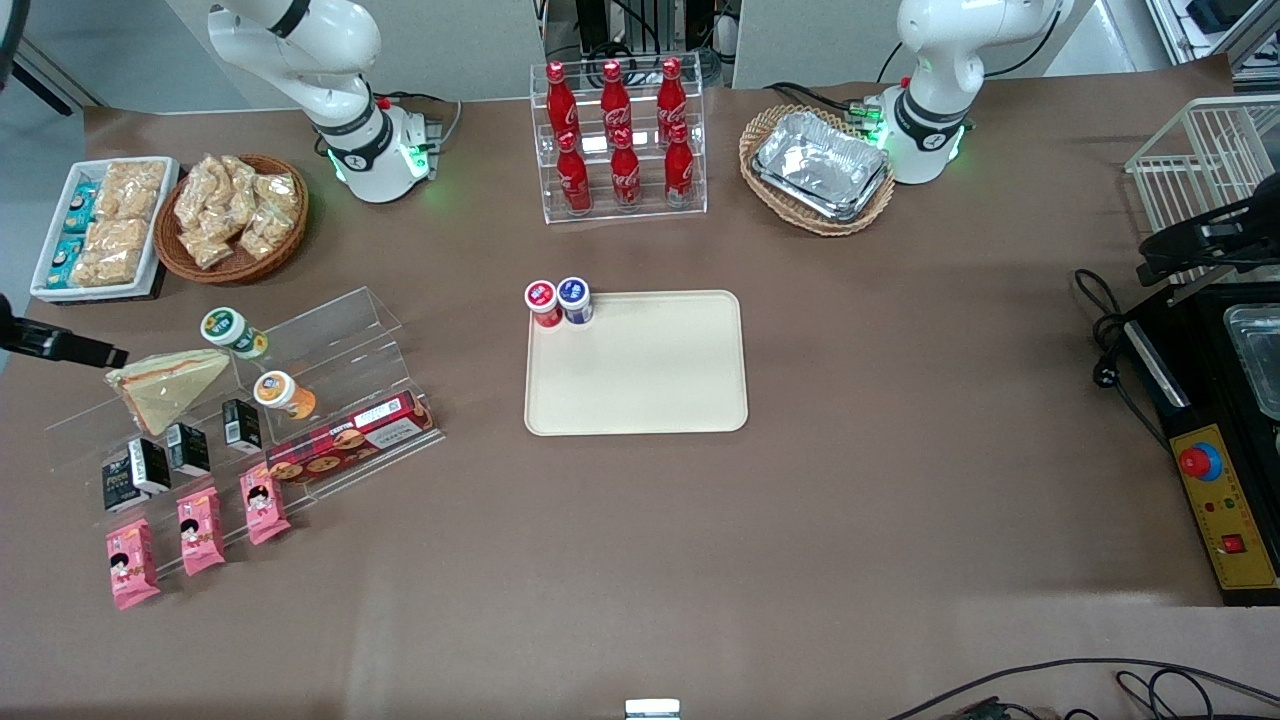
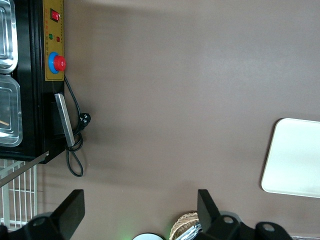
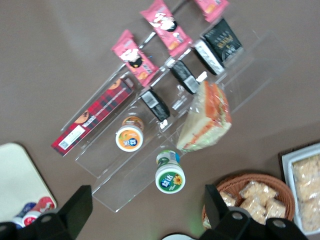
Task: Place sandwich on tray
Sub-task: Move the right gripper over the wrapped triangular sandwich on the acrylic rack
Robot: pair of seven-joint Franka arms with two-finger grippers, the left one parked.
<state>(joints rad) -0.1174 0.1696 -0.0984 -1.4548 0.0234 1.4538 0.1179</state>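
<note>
1. Pink snack packets [image 1: 200, 530] lie nearest the front camera, low in the frame at the working arm's end of the surface. Just above them in the frame stand a red biscuit box [image 1: 350, 440], on the lowest step of a clear acrylic rack [image 1: 330, 330], and small black cartons, on the middle step.
2. The sandwich [image 1: 165, 390] leans on the next step up, with an orange-lidded cup [image 1: 280, 392] beside it and a green-lidded cup [image 1: 232, 330] slightly farther back.
3. The hand [image 3: 147, 192] hovers above the rack with its fingers spread wide, holding nothing.
4. Risks, as I judge them: the slick wrap could slip in a shallow pinch, the soft bread could crush, and a finger could tip the green-lidded cup or catch a rack edge.
5. The tray [image 1: 640, 370] sits mid-frame, well apart. Its farthest corner holds a red cup [image 1: 543, 303] and a blue cup [image 1: 575, 300], so set the sandwich on the bare part
</note>
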